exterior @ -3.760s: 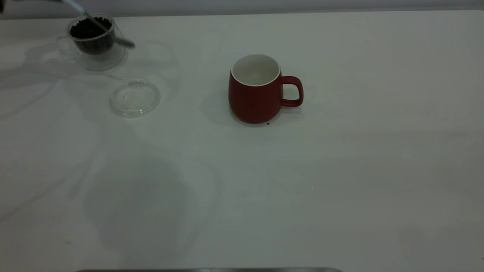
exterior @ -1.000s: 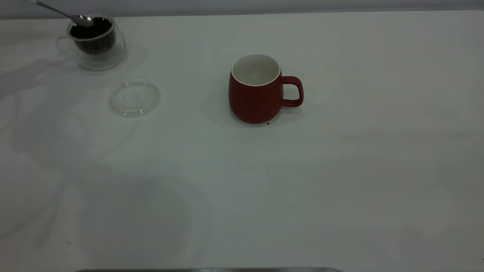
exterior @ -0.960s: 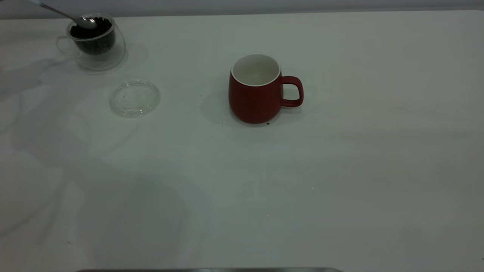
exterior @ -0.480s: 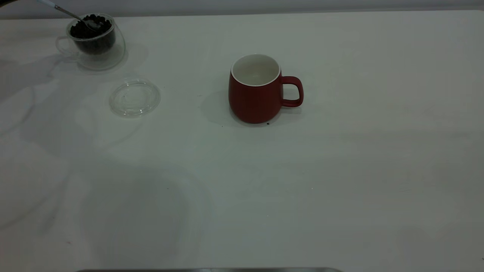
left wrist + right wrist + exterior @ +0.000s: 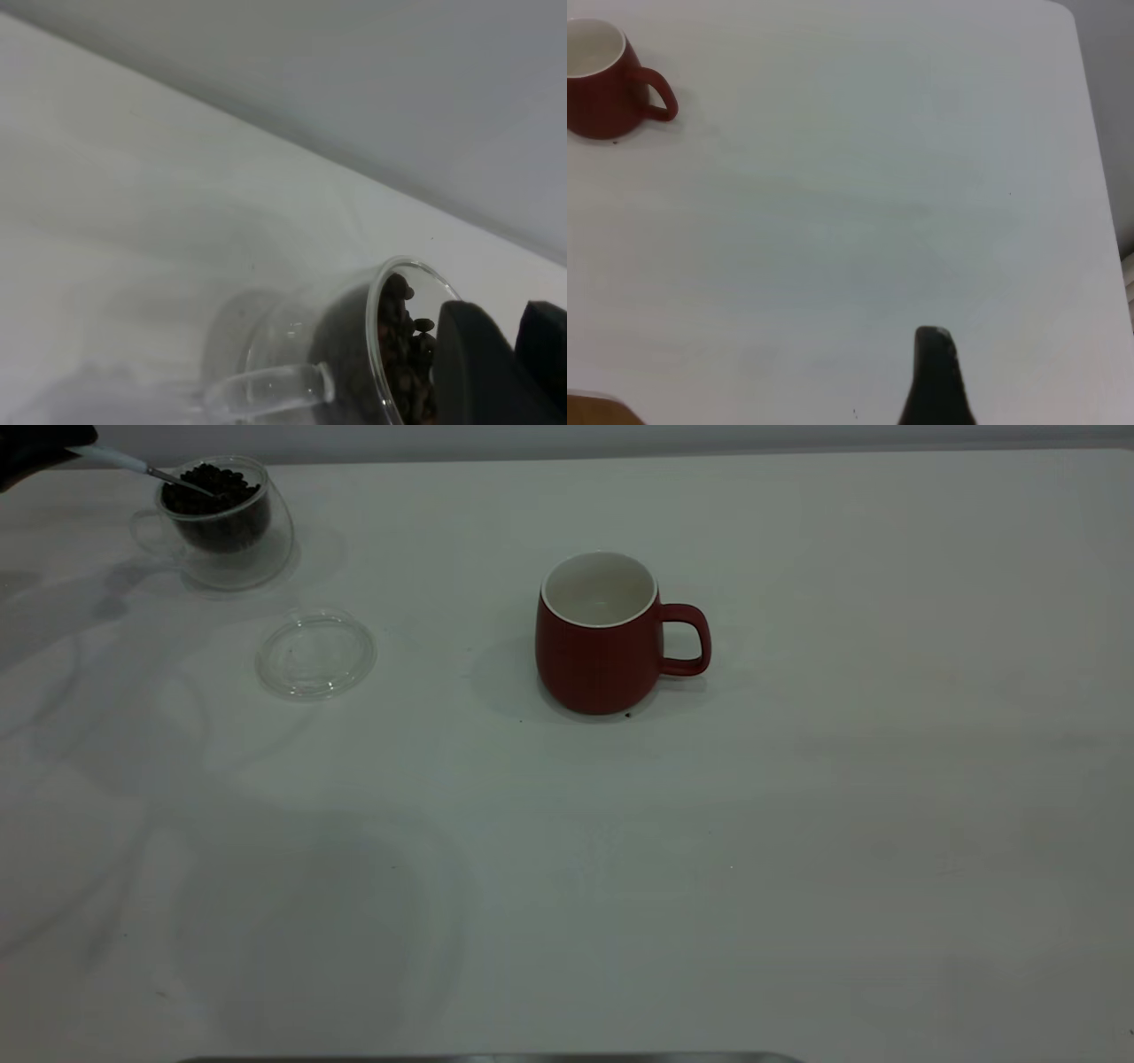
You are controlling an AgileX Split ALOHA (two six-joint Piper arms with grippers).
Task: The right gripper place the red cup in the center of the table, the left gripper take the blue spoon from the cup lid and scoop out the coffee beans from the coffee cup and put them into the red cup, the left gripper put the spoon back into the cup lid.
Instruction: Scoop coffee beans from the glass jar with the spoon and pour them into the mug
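At far left of the surface (image 5: 797, 824), the glass cup (image 5: 226, 527) stands upright, heaped with beans (image 5: 213, 487). Left gripper (image 5: 35, 447) shows only as a dark shape at the far-left corner of the exterior view, with the spoon (image 5: 133, 467) reaching out of it: pale handle at the gripper, metal neck slanting down over the glass rim, bowl buried among the beans. Fingers clamped on the spoon handle, judging by how the spoon hangs from them; the contact itself lies at the frame edge. Left wrist view: one dark finger (image 5: 478, 367) close against the rim of the glass cup (image 5: 354, 354), beans (image 5: 403, 354) visible inside, clear handle pointing away from the finger. Lid (image 5: 316, 654) lies flat, near and to the right of the glass cup, apart from it, nothing on it. Mug (image 5: 602, 638) upright around the middle of the surface, handle to the right, white inside bare of beans. Right gripper out of exterior view; right wrist view shows a single dark finger (image 5: 937, 376) above bare surface, mug (image 5: 607, 84) well apart. Right fingers are apart.
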